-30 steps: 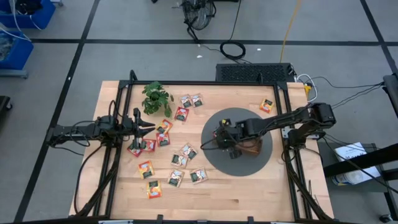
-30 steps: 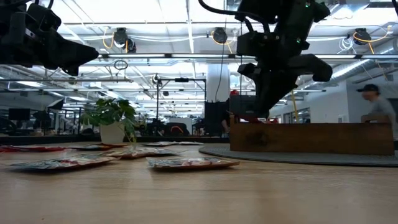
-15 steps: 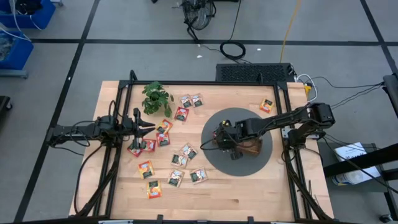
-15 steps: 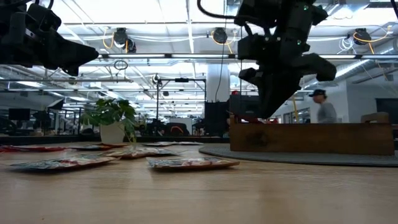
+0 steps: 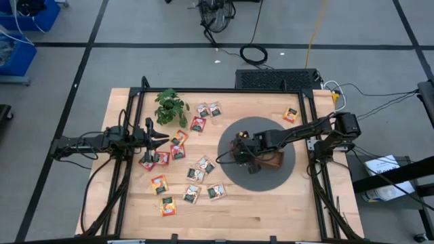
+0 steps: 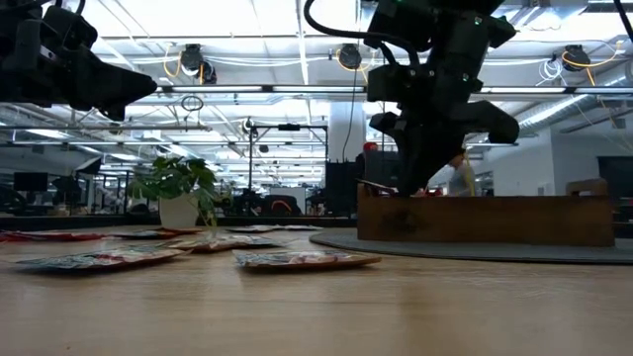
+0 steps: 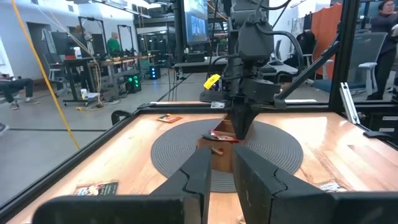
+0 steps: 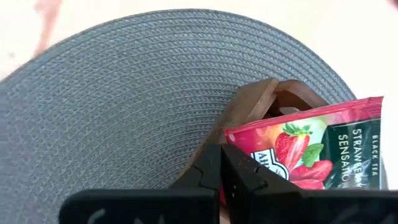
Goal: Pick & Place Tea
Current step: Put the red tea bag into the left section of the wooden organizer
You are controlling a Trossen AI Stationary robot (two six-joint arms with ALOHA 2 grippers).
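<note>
- Right of centre in the high view, the right end effector [image 5: 239, 153] pinches a red tea sachet [image 8: 311, 152] over the wooden tray's [image 6: 495, 220] end.
- Tray sits on a round grey mat [image 5: 234, 169].
- Left end effector [image 5: 165, 138], narrowly parted, hovers at centre-left above loose sachets [image 5: 178, 177] on the surface [image 5: 271, 210].

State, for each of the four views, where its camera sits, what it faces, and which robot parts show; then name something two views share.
High: overhead, straight down on the table; both arms.
Low: table height, facing the room; right pincer over the tray.
Left wrist: on the left arm, looking past the left pincer at the right arm.
Right wrist: on the right arm, close on the mat; right pincer shut on a red sachet.
Shared: tray and mat show in all.
</note>
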